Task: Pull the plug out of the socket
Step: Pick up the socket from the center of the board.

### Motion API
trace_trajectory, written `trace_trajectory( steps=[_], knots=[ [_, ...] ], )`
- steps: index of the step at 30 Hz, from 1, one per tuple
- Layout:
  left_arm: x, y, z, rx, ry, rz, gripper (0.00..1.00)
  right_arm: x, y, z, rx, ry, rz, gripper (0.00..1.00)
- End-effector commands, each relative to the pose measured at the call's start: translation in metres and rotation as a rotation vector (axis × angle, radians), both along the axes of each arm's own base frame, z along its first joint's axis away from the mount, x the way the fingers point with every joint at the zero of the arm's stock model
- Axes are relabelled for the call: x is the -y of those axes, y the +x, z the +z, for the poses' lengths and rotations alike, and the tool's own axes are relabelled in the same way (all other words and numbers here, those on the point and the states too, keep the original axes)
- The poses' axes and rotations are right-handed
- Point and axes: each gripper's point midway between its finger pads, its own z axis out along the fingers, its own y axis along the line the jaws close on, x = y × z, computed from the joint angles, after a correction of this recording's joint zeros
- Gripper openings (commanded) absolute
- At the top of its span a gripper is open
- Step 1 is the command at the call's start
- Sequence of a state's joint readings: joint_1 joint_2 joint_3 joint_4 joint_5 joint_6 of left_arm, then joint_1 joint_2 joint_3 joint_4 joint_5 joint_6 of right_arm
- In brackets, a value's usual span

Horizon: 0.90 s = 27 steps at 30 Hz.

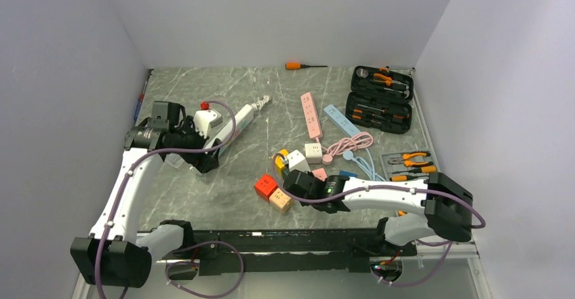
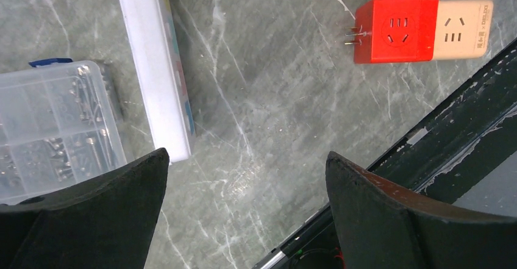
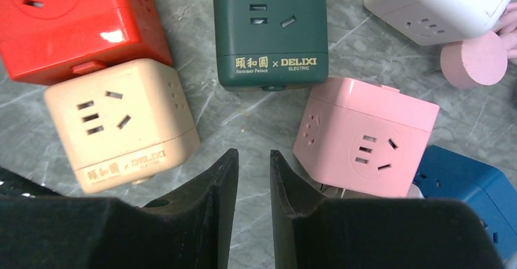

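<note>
A beige cube socket is plugged into a red cube socket near the table's front. The pair shows in the left wrist view, red (image 2: 396,30) and beige (image 2: 463,28), with bare prongs on the red one's free side. In the right wrist view the red cube (image 3: 73,19) sits against the beige cube (image 3: 119,122). My right gripper (image 3: 253,153) (image 1: 295,182) is nearly shut with a narrow gap, empty, just right of the beige cube. My left gripper (image 2: 247,155) (image 1: 203,160) is open and empty, hovering to the left.
Green (image 3: 268,25), pink (image 3: 366,138), white (image 3: 439,3) and blue (image 3: 469,190) cubes crowd the right gripper. A white power strip (image 2: 155,68) and a clear parts box (image 2: 55,129) lie by the left gripper. An open toolbox (image 1: 380,99), pink strip (image 1: 310,114) and pliers (image 1: 407,163) lie right.
</note>
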<state>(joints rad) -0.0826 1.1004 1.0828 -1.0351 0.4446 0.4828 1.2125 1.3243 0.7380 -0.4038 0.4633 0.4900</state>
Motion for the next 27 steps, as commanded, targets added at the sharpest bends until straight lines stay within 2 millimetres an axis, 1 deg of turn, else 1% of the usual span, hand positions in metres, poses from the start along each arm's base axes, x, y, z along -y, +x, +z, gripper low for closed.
trace_trajectory(
  steps=[1,4,6,8,10,12,15,19,22,27],
  knots=[
    [0.001,-0.002,0.018,0.084,-0.002,-0.033,0.99,-0.01,0.014,0.005,0.054,-0.019,-0.024,0.27],
    [0.001,-0.002,0.02,0.097,-0.005,-0.032,0.99,-0.026,0.012,-0.001,0.03,0.007,0.0,0.27],
    [0.0,0.001,0.022,0.109,0.0,-0.025,0.99,-0.038,0.011,-0.001,0.018,0.032,0.022,0.25],
    [-0.003,0.007,0.023,0.123,0.019,-0.008,0.99,-0.048,0.008,0.001,0.026,0.025,0.047,0.22],
    [-0.007,0.014,0.027,0.133,0.038,0.009,0.99,-0.054,0.005,0.004,0.035,0.001,0.062,0.19],
    [-0.01,0.019,0.031,0.133,0.052,0.022,0.99,-0.062,-0.001,0.005,0.026,0.004,0.094,0.19],
    [-0.008,0.025,0.038,0.149,0.039,0.029,0.99,-0.073,-0.011,0.007,0.006,0.015,0.135,0.18],
    [-0.004,0.023,0.04,0.157,0.018,0.017,0.99,-0.085,-0.029,0.012,-0.012,0.026,0.197,0.18],
    [-0.008,0.023,0.035,0.158,0.04,0.021,0.99,-0.093,-0.041,0.011,-0.037,0.035,0.249,0.18],
    [-0.011,0.022,0.033,0.173,0.057,0.027,0.99,-0.105,-0.043,0.01,-0.038,0.029,0.302,0.17]
  ],
)
